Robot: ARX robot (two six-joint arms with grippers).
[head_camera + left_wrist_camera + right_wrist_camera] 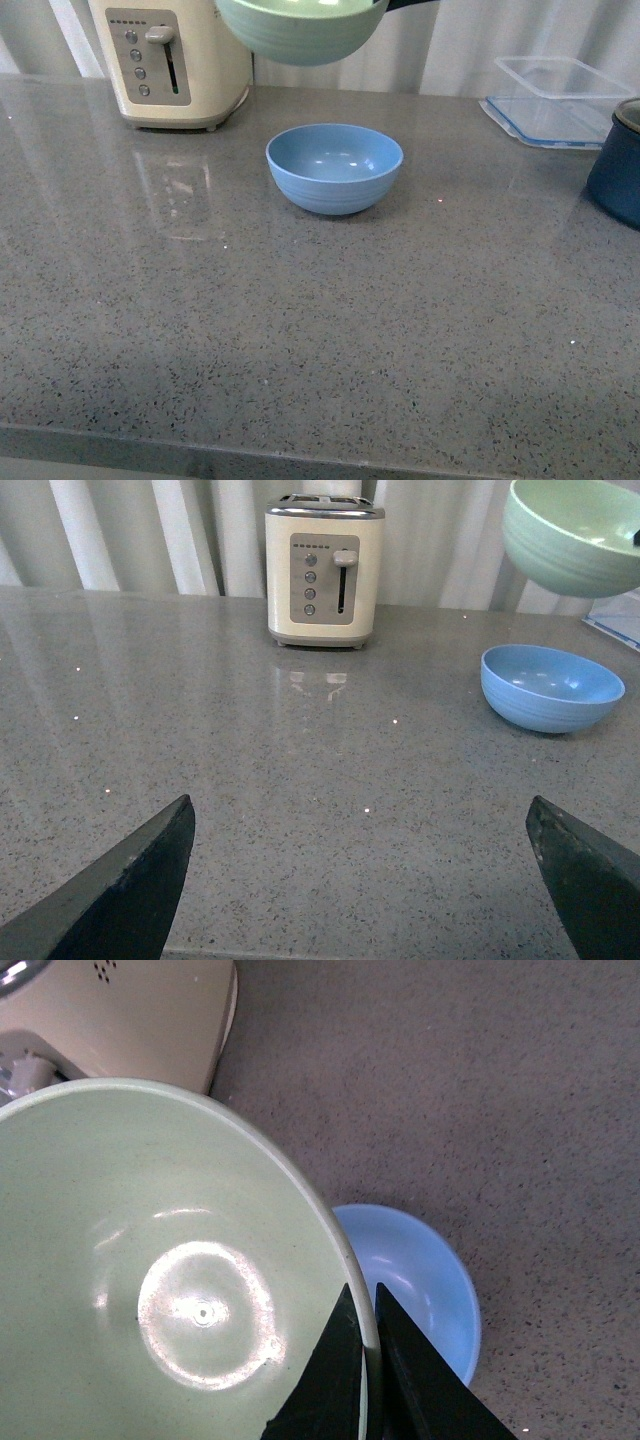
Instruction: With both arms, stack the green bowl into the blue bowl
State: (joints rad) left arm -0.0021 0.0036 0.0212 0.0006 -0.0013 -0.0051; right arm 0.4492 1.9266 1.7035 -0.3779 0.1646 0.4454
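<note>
1. Green bowl (300,32): top cut off by frame edge, front view.
2. Blue bowl (425,1280): partly hidden behind green bowl, rt wrist view.
3. Toaster (215,70), pot (615,170): cut by frame edges.
4. Left fingers (125,890): only tips in frame.

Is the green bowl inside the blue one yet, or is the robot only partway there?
Partway. Done: the green bowl is off the counter, its rim pinched by the right gripper. In hand: it hangs in the air, partly over the blue bowl. Left: lowering it in and letting go; the blue bowl sits empty on the counter. The left gripper is open and holds nothing.
</note>
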